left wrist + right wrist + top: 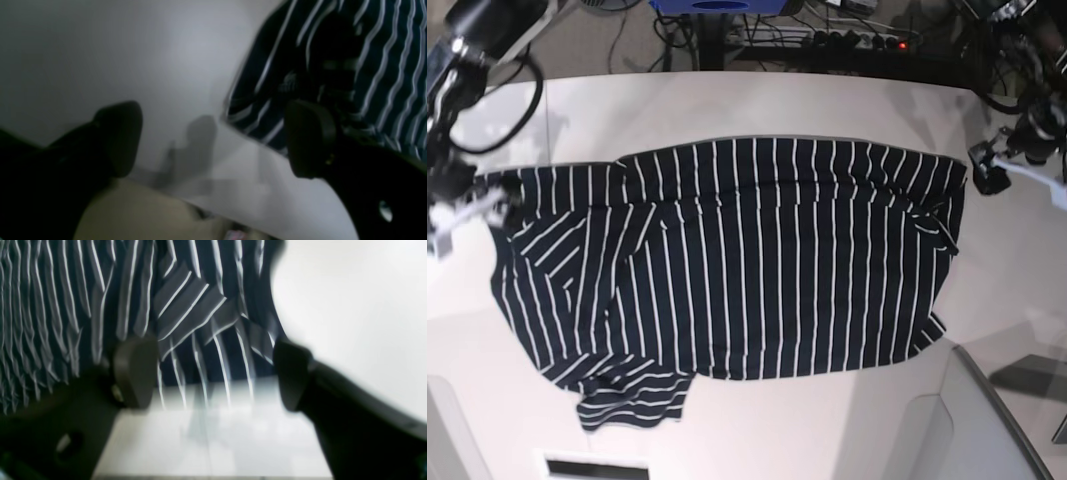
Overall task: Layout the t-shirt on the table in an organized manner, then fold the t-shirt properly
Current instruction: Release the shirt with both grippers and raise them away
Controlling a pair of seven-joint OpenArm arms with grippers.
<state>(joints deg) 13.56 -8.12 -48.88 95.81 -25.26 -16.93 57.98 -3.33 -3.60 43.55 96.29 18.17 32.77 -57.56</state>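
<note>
The dark navy, white-striped fabric t-shirt (pixel 747 260) lay spread on the smooth white table (pixel 757 100). The left gripper (pixel 213 140) and the right gripper (pixel 213 373) stood released, holding nothing.

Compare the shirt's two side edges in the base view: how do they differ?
The t-shirt spreads across the table.
1. Its edge on the view's right runs fairly straight; the edge on the view's left is slanted and uneven.
2. The left side ends in a bunched sleeve at the lower corner; the right side shows only a small fold.
Both lie on the table.
</note>
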